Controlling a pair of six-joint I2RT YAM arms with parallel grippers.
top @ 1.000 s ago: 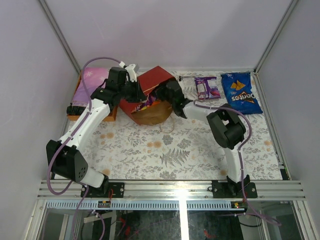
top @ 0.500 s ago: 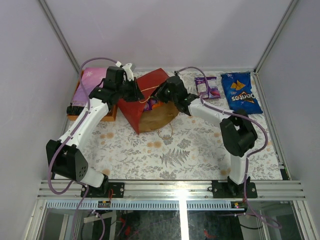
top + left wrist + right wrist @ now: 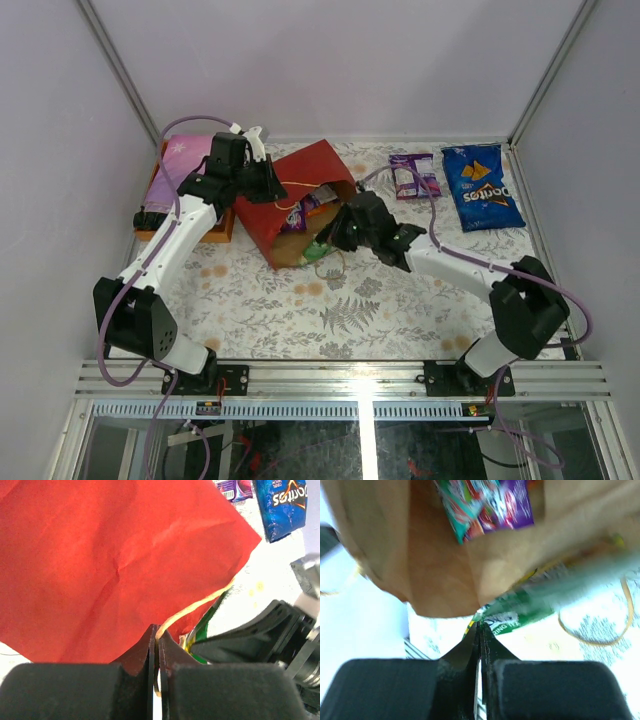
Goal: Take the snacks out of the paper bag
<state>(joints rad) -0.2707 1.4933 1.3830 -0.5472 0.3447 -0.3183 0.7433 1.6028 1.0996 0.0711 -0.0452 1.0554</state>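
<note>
The red paper bag point(image 3: 290, 195) lies on its side at the back of the table, mouth toward the right, brown inside showing point(image 3: 440, 555). My left gripper point(image 3: 268, 180) is shut on the bag's string handle point(image 3: 200, 605) above the red paper point(image 3: 110, 555). My right gripper point(image 3: 335, 240) is shut on a green packet point(image 3: 530, 607) at the bag's mouth; the packet also shows in the top view point(image 3: 318, 250). A teal and purple packet point(image 3: 485, 505) lies inside the bag. A purple packet point(image 3: 413, 175) and the blue chip bag point(image 3: 481, 186) lie on the table at the back right.
An orange box with a pink-purple flowered cloth point(image 3: 180, 175) stands at the back left, beside the bag. A loose string handle point(image 3: 335, 262) lies on the patterned tablecloth in front of the bag. Frame posts and white walls bound the table.
My right gripper has moved toward the front at the bag's mouth, with the green packet in it. The bag has tipped and swung; my left gripper still holds its handle.
</note>
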